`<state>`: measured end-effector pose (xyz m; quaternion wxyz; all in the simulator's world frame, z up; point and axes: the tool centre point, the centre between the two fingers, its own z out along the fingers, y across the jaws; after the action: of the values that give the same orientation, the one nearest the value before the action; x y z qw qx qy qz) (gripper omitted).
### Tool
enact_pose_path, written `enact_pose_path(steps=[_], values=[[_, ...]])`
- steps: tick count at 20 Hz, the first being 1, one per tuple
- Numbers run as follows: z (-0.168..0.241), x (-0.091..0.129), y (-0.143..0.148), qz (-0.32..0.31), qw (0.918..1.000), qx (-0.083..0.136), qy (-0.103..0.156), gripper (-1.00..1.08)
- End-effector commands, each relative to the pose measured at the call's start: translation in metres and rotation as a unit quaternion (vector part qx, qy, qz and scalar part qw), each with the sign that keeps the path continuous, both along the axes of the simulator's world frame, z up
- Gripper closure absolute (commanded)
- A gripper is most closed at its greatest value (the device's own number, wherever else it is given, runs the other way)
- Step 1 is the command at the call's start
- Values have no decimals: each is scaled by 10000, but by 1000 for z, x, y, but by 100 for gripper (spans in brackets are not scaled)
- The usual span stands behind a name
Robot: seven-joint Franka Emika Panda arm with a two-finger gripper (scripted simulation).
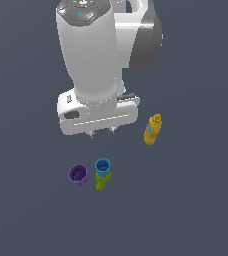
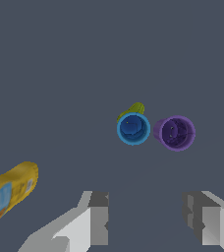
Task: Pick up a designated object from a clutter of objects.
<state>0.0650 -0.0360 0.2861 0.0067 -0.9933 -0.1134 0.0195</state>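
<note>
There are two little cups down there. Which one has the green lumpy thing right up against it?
The blue cup. The olive-green piece sits right against it, while the purple cup stands alone beside them.

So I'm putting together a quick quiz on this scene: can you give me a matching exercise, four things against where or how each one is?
Things:
1. purple cup
2. blue cup
3. yellow bottle
4. gripper

States:
A. lies apart from the others, towards the exterior view's right
B. up in the air, jaws apart, holding nothing
C. right against the olive-green piece
D. farthest towards the exterior view's left, hollow inside showing

Pairs: 1-D, 2-C, 3-A, 4-B
</note>
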Motion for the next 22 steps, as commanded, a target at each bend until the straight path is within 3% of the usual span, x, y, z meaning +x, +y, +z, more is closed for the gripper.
enact_pose_path(steps=[1,12,22], values=[[-15,13,-13,200,9998,56,66,-20],[-90,56,-73,1075,9931,378,291,-20],[-160,73,-123,1733,9817,694,387,-20]])
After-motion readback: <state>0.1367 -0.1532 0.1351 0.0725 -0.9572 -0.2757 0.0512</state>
